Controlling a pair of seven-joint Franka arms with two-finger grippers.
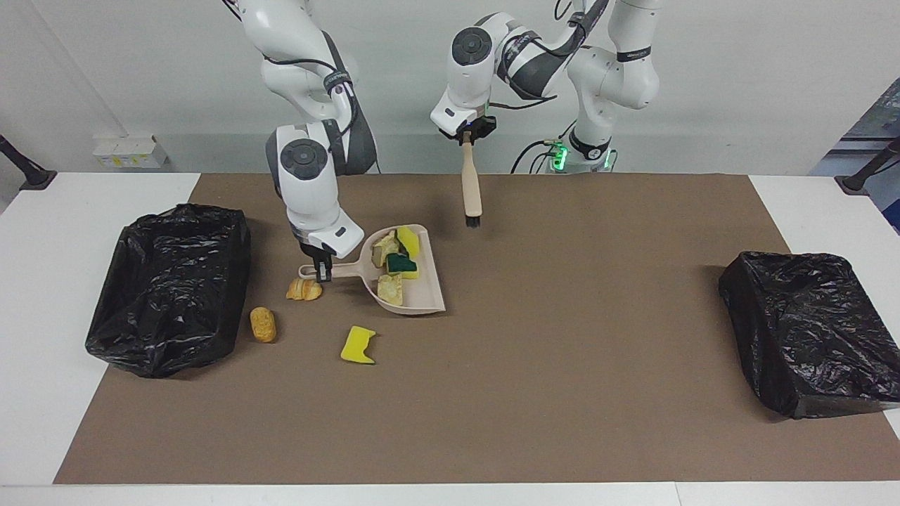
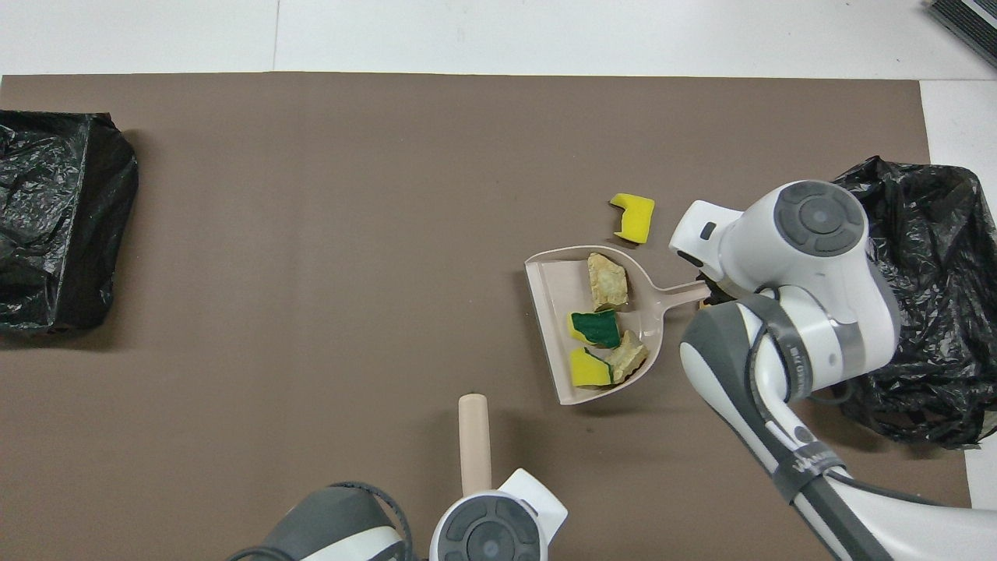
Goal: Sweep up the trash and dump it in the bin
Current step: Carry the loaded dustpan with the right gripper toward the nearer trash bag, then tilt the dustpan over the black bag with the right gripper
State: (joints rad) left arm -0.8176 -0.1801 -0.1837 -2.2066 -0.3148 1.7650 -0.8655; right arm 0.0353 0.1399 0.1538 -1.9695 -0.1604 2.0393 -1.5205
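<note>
Right hand (image 1: 323,270) beside panned trash (image 1: 395,261)

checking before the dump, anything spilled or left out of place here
Three scraps lie on the mat outside the dustpan: a croissant piece by its handle, a tan bread piece near the black bin, and a yellow sponge chunk. Four pieces sit in the pan, which looks tilted.
</note>
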